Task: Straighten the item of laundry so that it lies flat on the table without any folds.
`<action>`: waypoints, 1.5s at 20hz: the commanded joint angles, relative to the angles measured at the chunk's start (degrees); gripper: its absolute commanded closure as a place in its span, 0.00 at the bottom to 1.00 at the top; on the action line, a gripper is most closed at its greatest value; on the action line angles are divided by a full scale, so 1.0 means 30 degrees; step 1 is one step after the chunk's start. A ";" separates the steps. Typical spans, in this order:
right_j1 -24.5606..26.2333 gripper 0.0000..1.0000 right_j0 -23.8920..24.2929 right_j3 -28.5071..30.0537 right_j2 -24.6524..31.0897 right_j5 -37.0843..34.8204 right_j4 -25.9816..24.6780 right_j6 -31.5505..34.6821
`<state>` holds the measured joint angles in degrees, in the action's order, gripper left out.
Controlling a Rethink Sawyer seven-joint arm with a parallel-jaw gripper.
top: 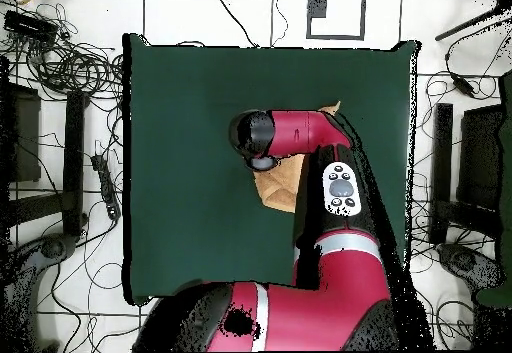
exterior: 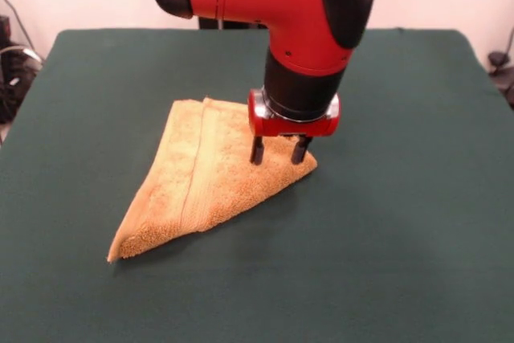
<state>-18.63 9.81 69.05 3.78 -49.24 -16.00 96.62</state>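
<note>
The item of laundry (exterior: 205,174) is a golden-orange towel folded over into a rough triangle on the green table (exterior: 401,222). One point of it faces the front left and a woven band runs down its middle. My gripper (exterior: 279,155) stands upright over the towel's right corner, open, with its two dark fingers (exterior: 257,150) spread apart and their tips at the cloth. Nothing is held between them. From overhead the arm covers most of the towel (top: 281,186), and the gripper itself is hidden under the arm.
Bare green table (top: 190,169) surrounds the towel on all sides. Cables and equipment (top: 60,59) lie on the floor beyond the table's edges.
</note>
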 commanded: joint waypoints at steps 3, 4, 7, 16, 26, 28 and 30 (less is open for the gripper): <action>-0.0107 0.00 -0.0576 0.0673 0.0934 0.0955 0.1072 0.3246; -0.0263 0.00 -0.0471 0.0842 0.1117 0.0947 0.1241 0.3130; -0.0880 0.00 -0.0165 0.1278 0.1576 0.0325 0.1743 0.2556; -0.2175 0.00 -0.1297 0.1803 0.0652 -0.1039 0.2682 0.3868; -0.2110 0.00 -0.2291 0.1683 -0.0371 -0.1011 0.2922 0.4726; -0.2036 0.00 -0.2340 0.1749 -0.0455 -0.0875 0.2962 0.4701; -0.1860 0.00 -0.2261 0.1885 -0.0398 -0.0606 0.3026 0.4592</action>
<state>-26.73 4.63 69.61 3.16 -49.24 -9.09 96.75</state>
